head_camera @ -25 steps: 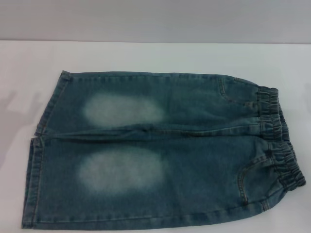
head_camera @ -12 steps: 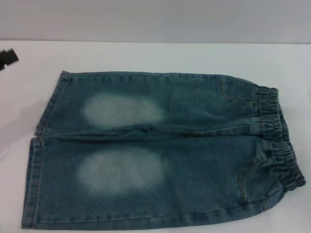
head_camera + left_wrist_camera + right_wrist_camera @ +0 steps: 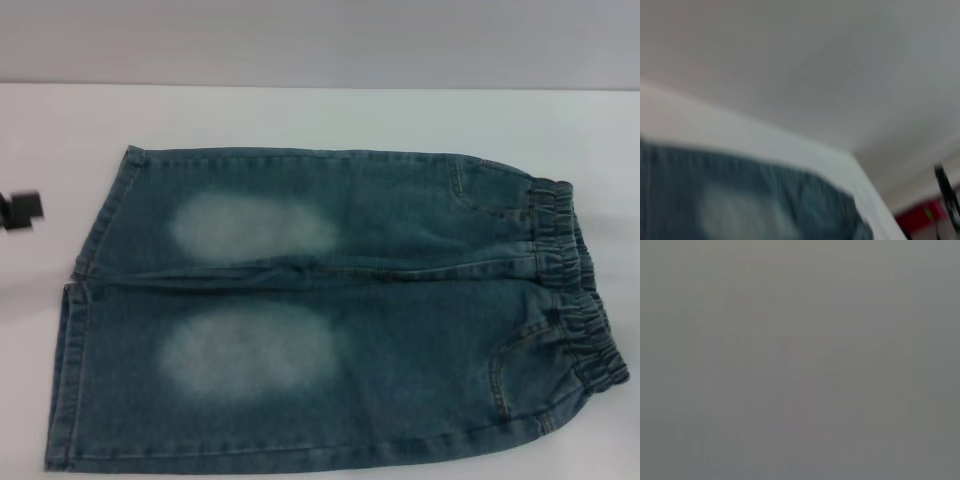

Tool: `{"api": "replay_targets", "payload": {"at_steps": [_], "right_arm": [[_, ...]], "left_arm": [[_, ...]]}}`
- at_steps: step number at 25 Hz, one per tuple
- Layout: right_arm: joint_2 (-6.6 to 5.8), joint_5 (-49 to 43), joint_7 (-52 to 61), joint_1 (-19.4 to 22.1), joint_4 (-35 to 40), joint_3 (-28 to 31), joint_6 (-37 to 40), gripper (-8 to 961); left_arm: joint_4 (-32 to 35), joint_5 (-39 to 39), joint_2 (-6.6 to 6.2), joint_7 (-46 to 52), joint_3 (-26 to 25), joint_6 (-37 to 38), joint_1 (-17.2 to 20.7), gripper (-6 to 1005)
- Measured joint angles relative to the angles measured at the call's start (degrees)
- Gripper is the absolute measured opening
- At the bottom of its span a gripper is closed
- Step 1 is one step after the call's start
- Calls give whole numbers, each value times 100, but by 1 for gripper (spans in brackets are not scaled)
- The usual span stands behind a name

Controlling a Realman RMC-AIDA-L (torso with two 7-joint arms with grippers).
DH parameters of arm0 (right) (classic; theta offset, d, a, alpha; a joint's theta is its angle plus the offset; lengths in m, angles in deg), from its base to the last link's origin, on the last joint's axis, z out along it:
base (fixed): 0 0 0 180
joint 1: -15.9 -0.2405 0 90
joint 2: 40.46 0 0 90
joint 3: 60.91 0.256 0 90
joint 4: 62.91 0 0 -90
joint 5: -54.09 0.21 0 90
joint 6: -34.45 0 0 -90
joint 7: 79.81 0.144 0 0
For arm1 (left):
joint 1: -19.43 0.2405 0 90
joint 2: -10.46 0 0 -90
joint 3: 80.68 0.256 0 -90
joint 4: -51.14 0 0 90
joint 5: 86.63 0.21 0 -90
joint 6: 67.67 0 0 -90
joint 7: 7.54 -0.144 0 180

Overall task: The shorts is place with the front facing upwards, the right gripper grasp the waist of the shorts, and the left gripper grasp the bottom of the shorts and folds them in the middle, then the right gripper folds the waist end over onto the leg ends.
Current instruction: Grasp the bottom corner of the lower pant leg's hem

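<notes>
Head view: shorts [image 3: 330, 310] spread flat, front up, on white counter [image 3: 300, 115], filling most of it. Nearest, lower leg with pale oval patch [image 3: 250, 352]; beyond, second leg with its own patch [image 3: 252, 226]. Leg ends [image 3: 75, 340] at robot's left, hems straight; gathered waistband [image 3: 572, 285] at robot's right. Farther left, apart from hems, black tip of left claw [image 3: 22, 210] at frame edge, blurred; open or closed, cannot tell. Left wrist view: denim and counter edge below grey wall. Right wrist view: plain grey only; right claw nowhere seen.
</notes>
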Motion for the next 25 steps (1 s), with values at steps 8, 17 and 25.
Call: {"api": "replay_targets", "payload": {"at_steps": [8,17,25], "right_arm": [[-4,5,-5,-82,194,60,-406,721],[-12,6,-7,-104,235,370,-712,721],[-11,4,-160,-199,284,333,-896,721]], "left_arm": [[161,110,-111,927,1408,12,-74,703],[113,933,-144,1617,1420,-181,-99,700],[108,1431,5,1678,1435,-270,-99,697]]}}
